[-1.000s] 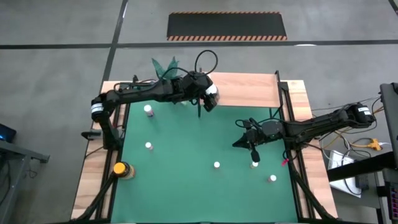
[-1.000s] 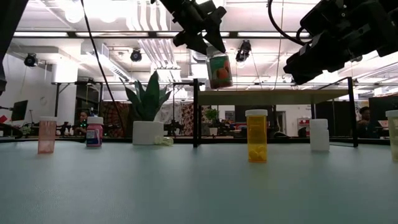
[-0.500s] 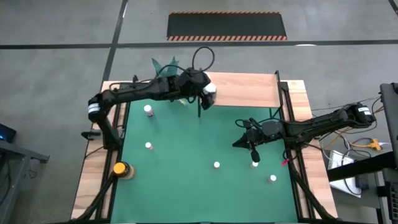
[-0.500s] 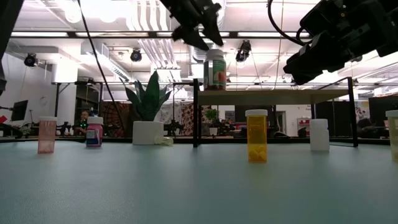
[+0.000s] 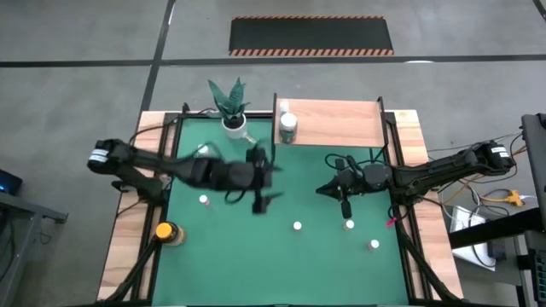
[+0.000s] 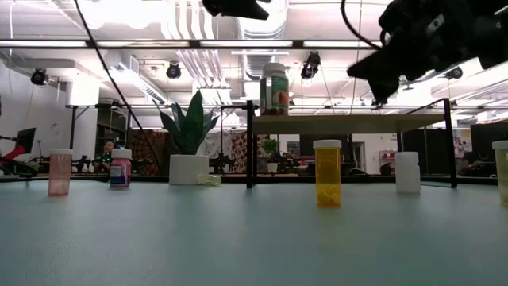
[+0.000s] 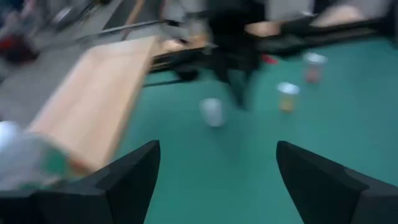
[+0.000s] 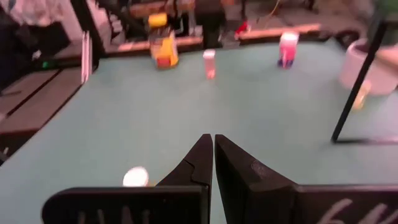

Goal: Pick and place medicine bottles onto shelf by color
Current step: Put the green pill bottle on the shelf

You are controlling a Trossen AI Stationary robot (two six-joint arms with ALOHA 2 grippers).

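- The shelf (image 5: 334, 124) spans the right part of the far edge of the worktop (image 5: 281, 264); one green-labelled bottle (image 5: 287, 127) stands at its left end, and the board to the right of it is bare.
- The left end effector (image 5: 258, 182), fingers spread, hangs over mid-mat, with open green around it.
- The right end effector (image 5: 345, 207), fingers together, hovers just beside a white-capped bottle (image 5: 349, 225).
- The near strip of the mat is open; the yellow-capped bottle (image 5: 164, 231) stands at the near left.

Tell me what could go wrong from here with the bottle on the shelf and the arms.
The green bottle stands right at the shelf corner, so a nudge might tip it off. The left gripper, open and empty, hangs over the mat near the shut right gripper; reaching for the same loose bottle could make them collide.
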